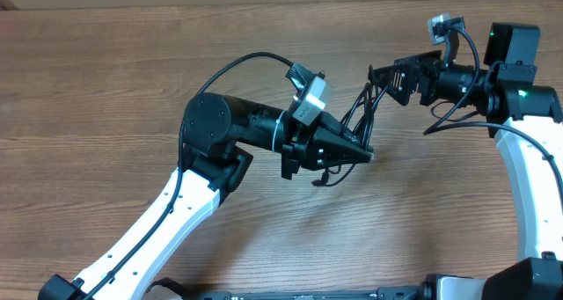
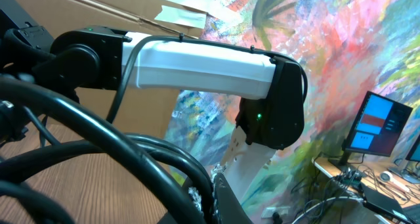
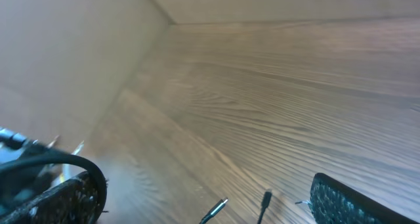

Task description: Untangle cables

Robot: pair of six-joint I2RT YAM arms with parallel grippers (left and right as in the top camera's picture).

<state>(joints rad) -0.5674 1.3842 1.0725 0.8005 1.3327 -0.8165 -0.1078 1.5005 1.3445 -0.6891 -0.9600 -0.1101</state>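
Observation:
Thin black cables stretch in a bundle between my two grippers above the wooden table. My left gripper is shut on the cables; in the left wrist view the cords cross close in front of the shut gripper. A short loop of cable hangs below it. My right gripper stands wide open at the bundle's upper end. In the right wrist view, two plug ends hang between the gripper's fingers. One cord curls over the left finger.
The wooden table runs out to the left and front. A cardboard wall borders its far side. In the left wrist view my right arm's white link crosses the background. A monitor stands on a desk beyond the table.

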